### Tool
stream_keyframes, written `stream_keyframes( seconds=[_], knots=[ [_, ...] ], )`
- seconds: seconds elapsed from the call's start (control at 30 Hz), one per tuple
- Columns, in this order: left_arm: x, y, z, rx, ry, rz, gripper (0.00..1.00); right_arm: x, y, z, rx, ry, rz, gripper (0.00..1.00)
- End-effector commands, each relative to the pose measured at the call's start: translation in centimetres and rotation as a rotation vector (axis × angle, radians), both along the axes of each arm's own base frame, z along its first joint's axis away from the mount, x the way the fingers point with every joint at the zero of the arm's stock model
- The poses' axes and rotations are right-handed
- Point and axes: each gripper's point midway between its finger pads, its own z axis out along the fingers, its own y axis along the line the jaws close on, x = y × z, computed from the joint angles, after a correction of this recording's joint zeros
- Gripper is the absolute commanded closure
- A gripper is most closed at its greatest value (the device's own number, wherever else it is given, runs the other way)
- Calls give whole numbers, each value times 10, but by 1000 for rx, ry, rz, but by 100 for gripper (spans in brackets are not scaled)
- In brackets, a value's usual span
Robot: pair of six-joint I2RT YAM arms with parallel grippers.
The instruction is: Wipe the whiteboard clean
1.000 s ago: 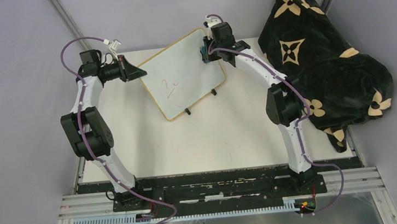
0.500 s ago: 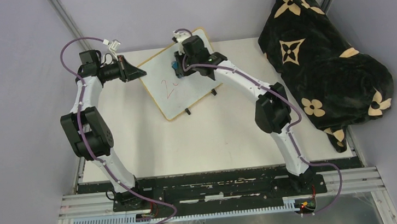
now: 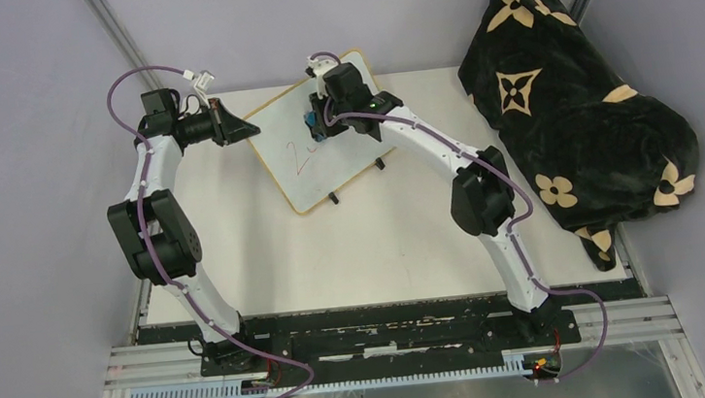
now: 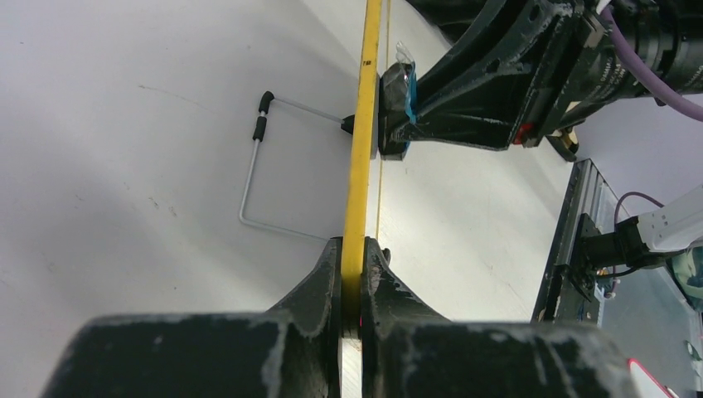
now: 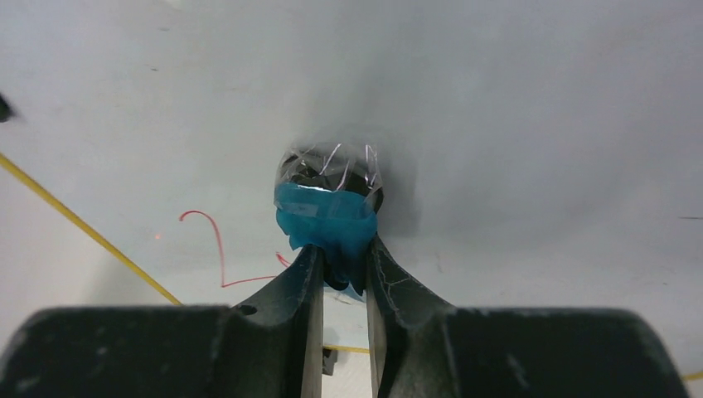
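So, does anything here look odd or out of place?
The whiteboard sits skewed to the table's edges, its frame pinched by the left gripper. The right gripper presses a blue-taped eraser on it. The black flowered blanket heaped at the right looks out of place.

Jaws of the right gripper (image 5: 342, 249) pinch a blue-taped eraser (image 5: 327, 211) against the whiteboard (image 5: 514, 108), near a red stroke (image 5: 217, 245).
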Motion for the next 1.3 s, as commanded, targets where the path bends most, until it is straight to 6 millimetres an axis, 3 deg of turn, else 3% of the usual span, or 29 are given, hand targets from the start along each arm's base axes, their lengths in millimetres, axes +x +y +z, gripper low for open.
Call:
stream_keyframes(
  seconds=[0.0,0.17,0.3,0.4,0.6,0.7,0.9,1.1,1.27],
  knots=[
    [4,9,-28,119,28,50,97,34,-54,0,-50,-42,-149,99],
    [4,9,-27,119,25,48,97,50,-97,-4,-85,-41,-235,99],
    [4,9,-28,118,26,48,97,45,-99,-5,-80,-43,-233,99],
    [4,9,-28,119,27,48,97,33,-83,-3,-44,-43,-198,99],
    [4,9,-28,117,28,49,97,-12,-24,-8,-72,-72,-13,99],
    [4,10,-27,119,27,51,97,-26,-6,-13,-68,-69,53,100],
    [2,9,-28,120,30,47,97,-32,6,-19,-61,-56,104,100],
    [3,9,-29,117,35,47,97,-30,19,-13,-30,-59,135,99],
    [4,9,-27,117,31,48,97,-17,5,-32,-103,-60,59,99]
  ],
)
